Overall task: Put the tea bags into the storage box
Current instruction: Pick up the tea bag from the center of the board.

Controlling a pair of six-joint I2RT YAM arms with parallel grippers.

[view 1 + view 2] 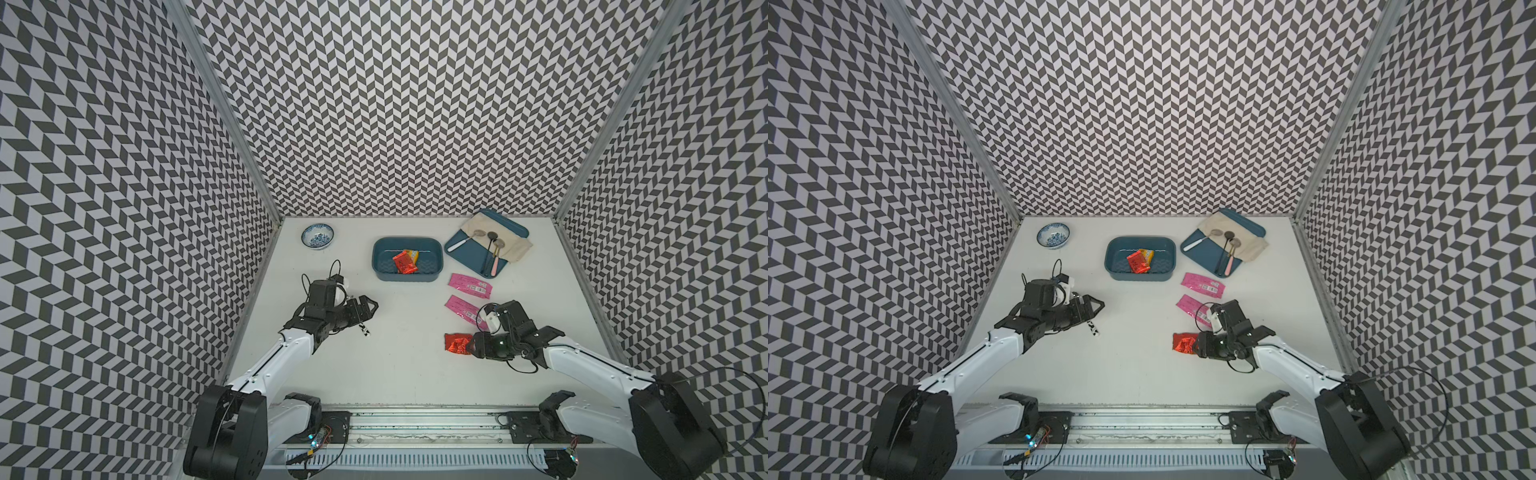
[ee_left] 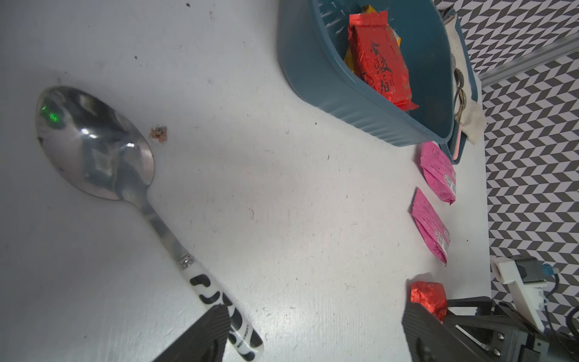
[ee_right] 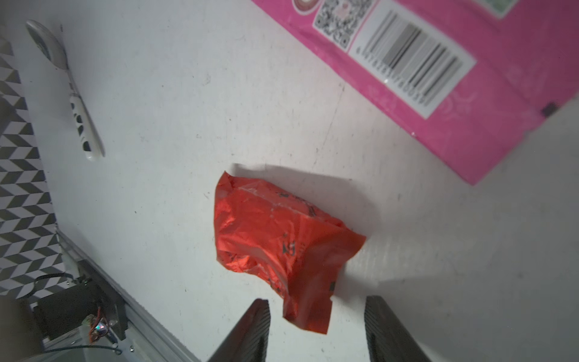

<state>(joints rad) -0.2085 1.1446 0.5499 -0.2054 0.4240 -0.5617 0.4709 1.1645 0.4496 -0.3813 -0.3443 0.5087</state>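
Note:
The storage box (image 1: 405, 276) (image 1: 1140, 276) (image 2: 329, 87) stands at mid-back of the table, holding a red foil tea bag (image 1: 404, 262) (image 2: 379, 62) on top of a yellow-orange one (image 1: 412, 254). Two pink tea bags (image 1: 469, 285) (image 1: 463, 309) (image 2: 437, 172) lie right of the box. A crumpled red foil tea bag (image 1: 456, 343) (image 1: 1183, 343) (image 3: 275, 232) lies nearer the front. My right gripper (image 1: 471, 345) (image 3: 316, 307) is open, and the near end of that bag sits between its fingers, untouched. My left gripper (image 1: 371, 308) (image 2: 313, 332) hangs open at the left, empty.
A metal spoon (image 1: 365, 331) (image 2: 97, 144) with a black-and-white handle lies under the left gripper. A blue-patterned bowl (image 1: 318, 236) stands at the back left. A flat teal tray (image 1: 469, 253) with a beige cloth and spoons sits at the back right. Patterned walls enclose the table.

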